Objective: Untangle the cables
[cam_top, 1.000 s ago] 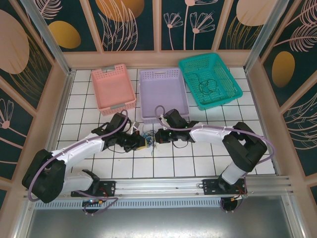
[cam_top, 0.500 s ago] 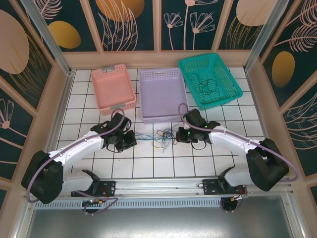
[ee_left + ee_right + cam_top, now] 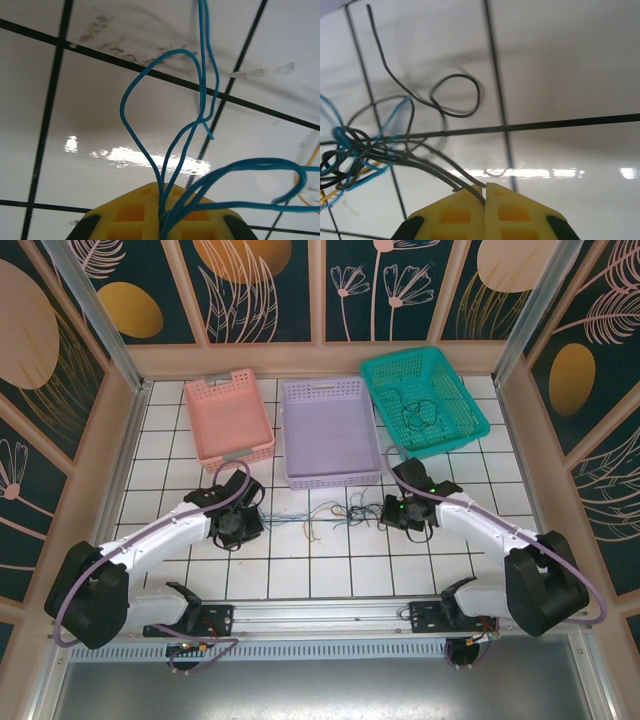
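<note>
left gripper (image 3: pixel 162 202) clamped on blue strands (image 3: pixel 200 112) | right gripper (image 3: pixel 485 192) clamped on dark strands (image 3: pixel 455 95) | cables (image 3: pixel 325 512) strung between them mid-table, small knot (image 3: pixel 347 145) near the right gripper | judged light, limp, slippery: hold close to the knot, pull gently | bare tile (image 3: pixel 330 570) left and right; purple basket (image 3: pixel 330 478) near on the far side

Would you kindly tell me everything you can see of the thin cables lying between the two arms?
The cables are very thin, floppy wires: blue, dark grey and one yellowish. They stretch across the white tiled table between the two arms, with a small knot and loose loops nearer the right tool. The left tool is shut on several blue strands; the right tool is shut on dark strands that lead to the knot. They are not yet untangled.
</note>
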Controlling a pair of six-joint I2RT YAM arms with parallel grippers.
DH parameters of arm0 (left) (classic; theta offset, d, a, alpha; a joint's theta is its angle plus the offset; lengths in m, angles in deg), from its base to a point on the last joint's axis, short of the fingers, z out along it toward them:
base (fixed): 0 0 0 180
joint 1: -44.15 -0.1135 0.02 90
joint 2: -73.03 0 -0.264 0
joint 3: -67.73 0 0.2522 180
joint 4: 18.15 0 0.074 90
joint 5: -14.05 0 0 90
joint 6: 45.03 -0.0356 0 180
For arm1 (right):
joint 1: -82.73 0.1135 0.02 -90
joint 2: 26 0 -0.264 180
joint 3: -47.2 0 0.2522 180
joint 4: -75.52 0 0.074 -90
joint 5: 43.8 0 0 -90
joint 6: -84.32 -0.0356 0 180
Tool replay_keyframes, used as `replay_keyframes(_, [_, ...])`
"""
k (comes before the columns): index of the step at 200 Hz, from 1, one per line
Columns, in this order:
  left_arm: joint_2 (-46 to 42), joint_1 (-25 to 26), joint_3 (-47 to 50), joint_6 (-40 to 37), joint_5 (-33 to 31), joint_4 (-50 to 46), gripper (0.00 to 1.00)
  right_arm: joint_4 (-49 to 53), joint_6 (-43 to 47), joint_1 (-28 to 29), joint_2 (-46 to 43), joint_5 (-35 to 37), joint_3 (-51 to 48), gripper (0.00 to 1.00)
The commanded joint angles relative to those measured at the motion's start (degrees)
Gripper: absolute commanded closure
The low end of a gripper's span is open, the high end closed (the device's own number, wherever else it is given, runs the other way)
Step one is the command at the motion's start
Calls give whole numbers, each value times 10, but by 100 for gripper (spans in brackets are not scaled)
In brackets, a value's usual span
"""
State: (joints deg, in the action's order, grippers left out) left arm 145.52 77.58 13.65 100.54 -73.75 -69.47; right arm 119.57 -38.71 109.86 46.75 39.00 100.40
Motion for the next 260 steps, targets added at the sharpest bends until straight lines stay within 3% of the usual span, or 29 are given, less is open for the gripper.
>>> replay_keyframes(1, [6,-1,-14,-9,-15,-18,100,46,-22,-28,-14,24,-1,100])
replay_keyframes(12, [8,-2,-6,-27,40,32,100,40,-21,-36,-17,8,3,100])
replay_keyframes(38, [22,-1,13,-24,150,120,71,34,-20,-35,-11,-5,8,100])
replay_keyframes(59, [18,-2,-11,-17,117,89,50,40,-23,-35,-14,6,5,100])
replay_keyframes(80, [-10,-2,-49,8,47,28,36,43,-24,-35,-21,10,4,100])
replay_keyframes(94, [-29,-2,-61,39,35,17,30,43,-23,-35,-22,10,4,100])
replay_keyframes(105, [-36,-2,-57,71,51,29,30,44,-23,-35,-22,10,3,100])
replay_keyframes(129, [-35,-1,-6,126,145,137,50,39,-24,-35,-20,9,4,100])
replay_keyframes(157, [-1,3,7,102,226,224,57,35,-24,-34,-14,2,5,100])
replay_keyframes(185, [49,16,-40,45,222,196,56,40,-26,-35,-13,4,9,100])
replay_keyframes(210, [75,21,-45,93,221,231,46,43,-26,-36,-15,1,9,100])
replay_keyframes(227, [91,30,-50,118,218,250,46,40,-27,-35,-15,-3,7,100])
replay_keyframes(260, [122,42,-84,40,191,233,64,38,-30,-35,-15,-5,5,100])
